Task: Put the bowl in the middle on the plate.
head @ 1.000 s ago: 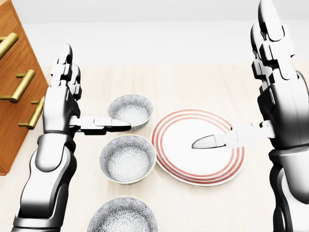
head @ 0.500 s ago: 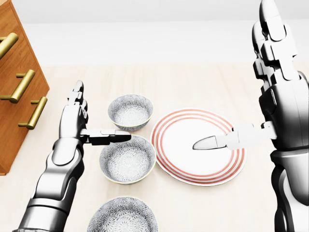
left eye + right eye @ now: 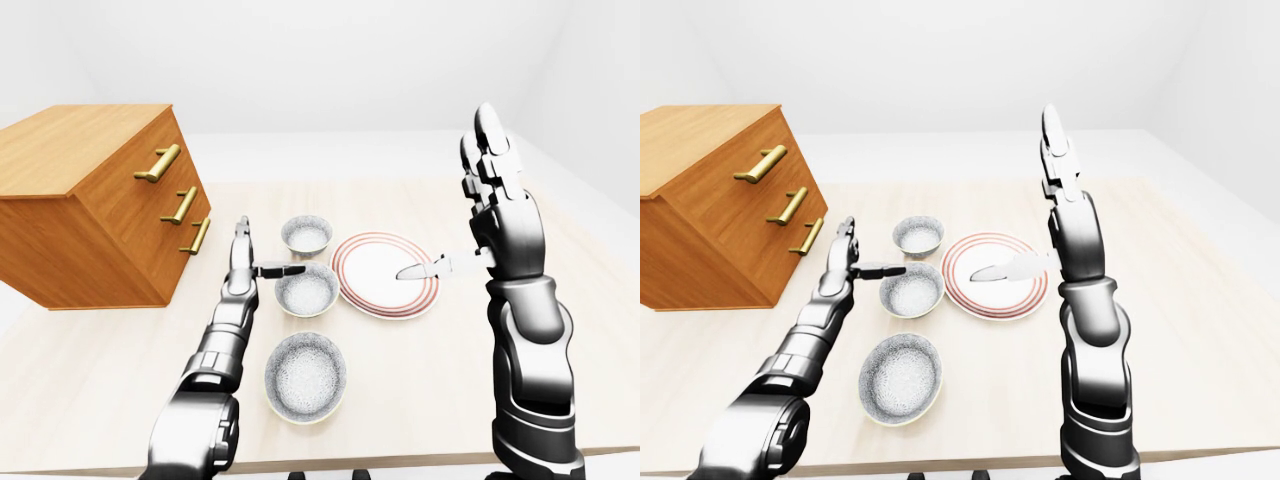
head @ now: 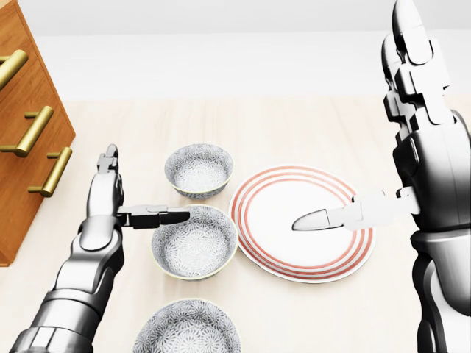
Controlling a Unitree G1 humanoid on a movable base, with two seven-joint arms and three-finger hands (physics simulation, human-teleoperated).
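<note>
Hovering open and empty, the left hand (image 4: 118, 206) lies left of the middle bowl (image 4: 195, 243).

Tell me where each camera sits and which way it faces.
Head view: on the head, angled steeply down at the table; middle bowl and plate centred; left hand and right hand at the sides.
Left-eye view: on the head, wider and shallower, taking in the drawer chest; both hands reach in from below.
Right-eye view: its pair, set slightly right, so the scene sits further left.
Shared: bowl, plate, table, both hands.
</note>
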